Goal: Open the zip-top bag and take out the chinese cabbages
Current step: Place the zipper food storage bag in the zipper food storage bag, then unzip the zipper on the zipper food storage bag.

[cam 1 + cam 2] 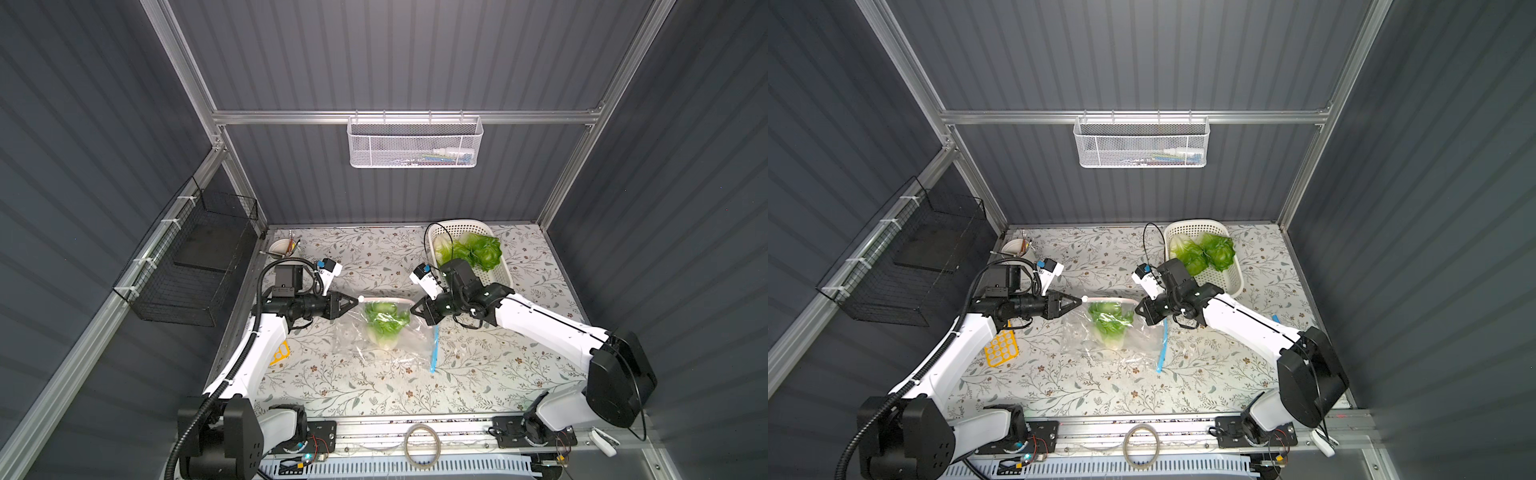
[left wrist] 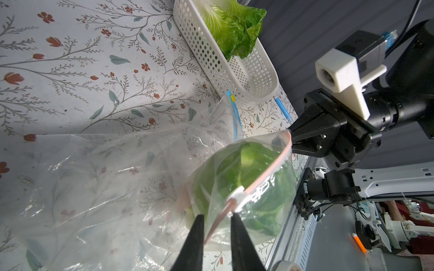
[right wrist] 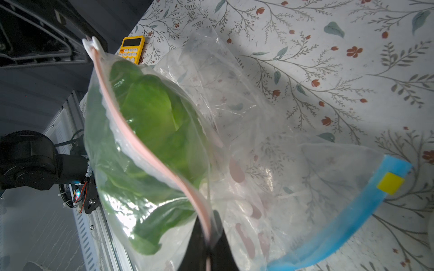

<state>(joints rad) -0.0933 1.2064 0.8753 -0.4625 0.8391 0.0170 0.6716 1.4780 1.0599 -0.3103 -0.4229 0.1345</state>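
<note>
A clear zip-top bag hangs by its pink zip strip [image 1: 388, 299] [image 2: 270, 169] between both grippers, low over the table. One chinese cabbage [image 1: 384, 322] [image 1: 1108, 322] [image 3: 150, 112] sits inside it. My left gripper [image 1: 355, 300] [image 2: 218, 217] is at the left end, its jaws a little apart around the strip, just behind the white slider [image 2: 237, 197]. My right gripper [image 1: 413, 309] [image 3: 209, 225] is shut on the strip's right end. Two more cabbages [image 1: 482, 249] [image 1: 451, 249] lie in the white basket [image 1: 498, 270] at the back right.
An empty clear bag with a blue zip [image 1: 434, 349] [image 3: 352, 211] lies flat under the held one. A yellow calculator [image 1: 1001, 347] lies by the left arm. A bowl [image 1: 280, 248] stands at the back left, and a tape ring [image 1: 422, 446] sits on the front rail.
</note>
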